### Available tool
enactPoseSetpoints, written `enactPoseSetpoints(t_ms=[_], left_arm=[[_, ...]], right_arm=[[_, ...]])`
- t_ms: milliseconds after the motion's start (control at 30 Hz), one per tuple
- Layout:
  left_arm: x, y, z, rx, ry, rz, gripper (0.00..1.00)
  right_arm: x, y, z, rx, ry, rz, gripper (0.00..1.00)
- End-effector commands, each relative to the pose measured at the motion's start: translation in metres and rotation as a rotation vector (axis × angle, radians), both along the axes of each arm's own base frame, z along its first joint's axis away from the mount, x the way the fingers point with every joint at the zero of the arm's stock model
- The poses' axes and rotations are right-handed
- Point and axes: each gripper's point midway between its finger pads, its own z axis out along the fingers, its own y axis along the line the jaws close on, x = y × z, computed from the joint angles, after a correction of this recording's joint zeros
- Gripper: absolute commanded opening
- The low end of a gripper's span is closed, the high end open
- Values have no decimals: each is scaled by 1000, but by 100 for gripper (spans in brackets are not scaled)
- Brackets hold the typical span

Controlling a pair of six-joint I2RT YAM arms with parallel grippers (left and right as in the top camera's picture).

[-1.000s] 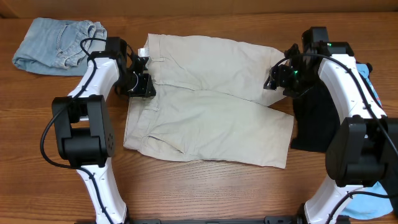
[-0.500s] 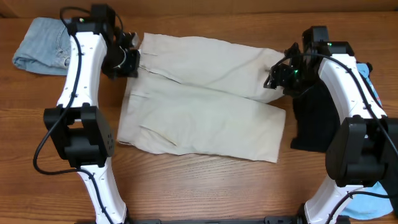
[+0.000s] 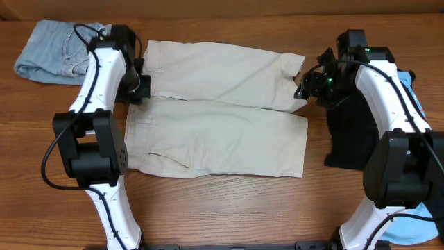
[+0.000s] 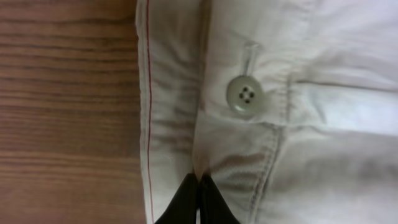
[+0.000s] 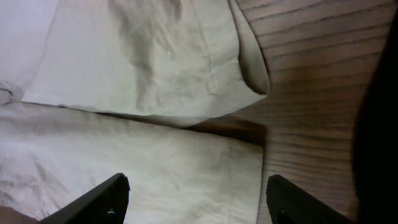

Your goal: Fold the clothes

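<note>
The beige khaki shorts (image 3: pixel 215 111) lie flat in the middle of the table, waistband to the left and legs to the right. My left gripper (image 3: pixel 140 87) is shut on the waistband beside the fly; in the left wrist view its fingertips (image 4: pixel 200 190) pinch a fold of cloth just below the button (image 4: pixel 244 94). My right gripper (image 3: pixel 305 85) is open and empty, hovering over the leg hems. In the right wrist view its fingers (image 5: pixel 109 198) stand wide apart above the near leg's hem (image 5: pixel 245 168).
A pale-blue denim piece (image 3: pixel 59 48) lies crumpled at the far left. A black garment (image 3: pixel 345 135) lies right of the shorts, partly under my right arm. Sky-blue cloth (image 3: pixel 411 83) shows at the right edge and the front right corner.
My left gripper has pulled the waistband to the left, and the shorts have slid left and straightened out. My right arm has not moved.
</note>
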Motion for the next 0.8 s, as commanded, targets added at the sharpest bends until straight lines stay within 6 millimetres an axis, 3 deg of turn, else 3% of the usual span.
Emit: enactPoseSetpoints(t_ms=[0, 233, 400, 567, 767], left_arm=[[-13, 19, -21, 90, 18, 76, 4], [-20, 18, -47, 85, 15, 111, 4], [-23, 18, -50, 85, 24, 110, 4], [-22, 18, -50, 85, 19, 110, 4], [-21, 18, -50, 85, 18, 110, 4]], right_arm=[[7, -1, 16, -4, -57, 2, 74], [27, 2, 9, -31, -138, 10, 73], [27, 1, -23, -76, -110, -61, 65], [14, 6, -59, -71, -50, -89, 58], [8, 6, -84, -68, -26, -114, 55]])
